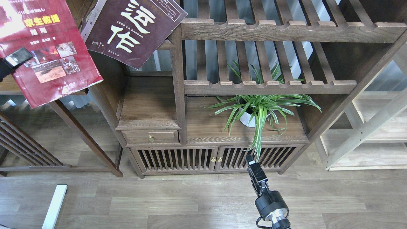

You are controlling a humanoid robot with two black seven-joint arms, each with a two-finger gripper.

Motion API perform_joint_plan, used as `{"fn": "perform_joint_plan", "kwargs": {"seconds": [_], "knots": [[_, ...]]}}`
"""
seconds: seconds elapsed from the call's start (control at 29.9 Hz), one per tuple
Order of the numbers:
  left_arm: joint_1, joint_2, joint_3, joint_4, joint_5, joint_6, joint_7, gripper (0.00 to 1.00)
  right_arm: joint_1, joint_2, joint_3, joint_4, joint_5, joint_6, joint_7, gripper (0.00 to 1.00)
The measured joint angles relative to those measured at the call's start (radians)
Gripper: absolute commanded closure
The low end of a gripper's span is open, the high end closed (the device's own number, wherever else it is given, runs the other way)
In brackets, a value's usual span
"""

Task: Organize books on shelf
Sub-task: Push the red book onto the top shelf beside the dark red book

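Note:
My left gripper (18, 57) is shut on the red book (54, 54) with the yellow title band and holds it tilted in the air at the top left; one finger lies on the cover, the other is hidden behind it. The book's right edge overlaps the large maroon-brown book (133, 28) with cream characters, which lies slanted on the dark shelf (166, 45) of the bookcase and hangs over its front edge. No pale lavender-white book is in view. My right gripper (251, 163) hangs low in front of the cabinet doors, empty, its fingers too dark to tell apart.
A potted spider plant (257, 109) stands on the lower right board under two slatted racks (270, 86). A lower board with a drawer (149, 136) sits under the maroon book. A dark side table (73, 124) stands at left, a pale wood frame (365, 133) at right.

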Motion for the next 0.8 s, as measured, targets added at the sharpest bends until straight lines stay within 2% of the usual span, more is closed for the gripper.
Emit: {"fn": "perform_joint_plan", "kwargs": {"seconds": [0.5, 0.8], "knots": [[-0.321, 0.084, 0.018, 0.009, 0.005, 0.000, 0.054, 0.99, 0.003, 0.000, -0.007, 0.000, -0.005, 0.000, 0.000, 0.21], [-0.458, 0.082, 0.021, 0.014, 0.080, 0.000, 0.057, 0.97, 0.012, 0.000, -0.010, 0.000, -0.005, 0.000, 0.000, 0.21]]}}
